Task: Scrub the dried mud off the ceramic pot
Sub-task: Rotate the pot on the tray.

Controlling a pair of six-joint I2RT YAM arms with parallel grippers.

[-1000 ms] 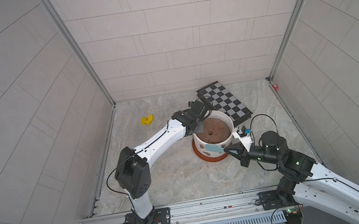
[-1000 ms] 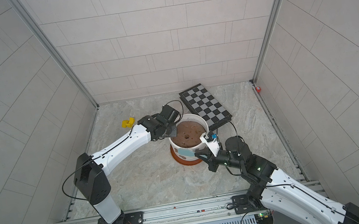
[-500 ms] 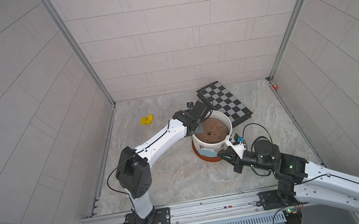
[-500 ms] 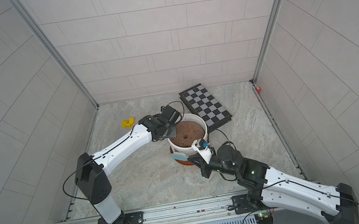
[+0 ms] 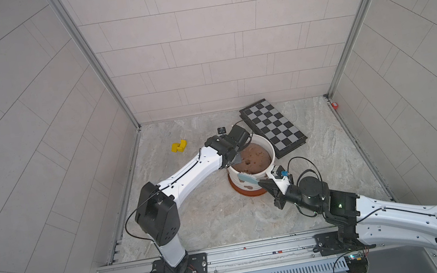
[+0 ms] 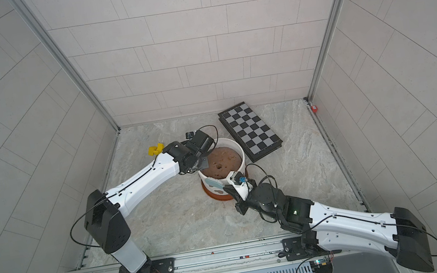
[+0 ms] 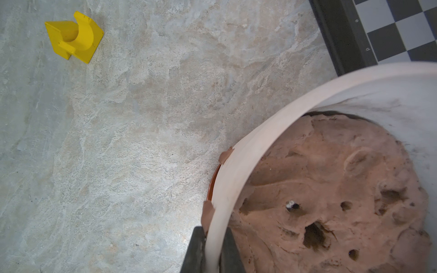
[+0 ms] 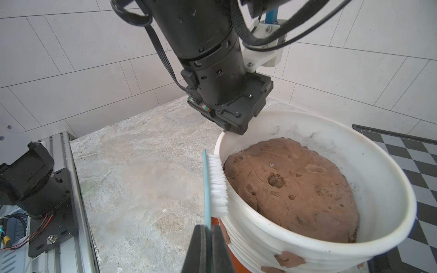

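The left gripper [image 7: 212,248] pinches the ceramic pot [image 8: 331,241] by its rim, the right gripper [image 8: 208,245] squeezes the brush [image 8: 216,186] against its side, but dried mud [image 8: 289,258] at lower right is not scrubbed off yet.

Overhead top views, close wrist views share pot [image 7: 227,189]
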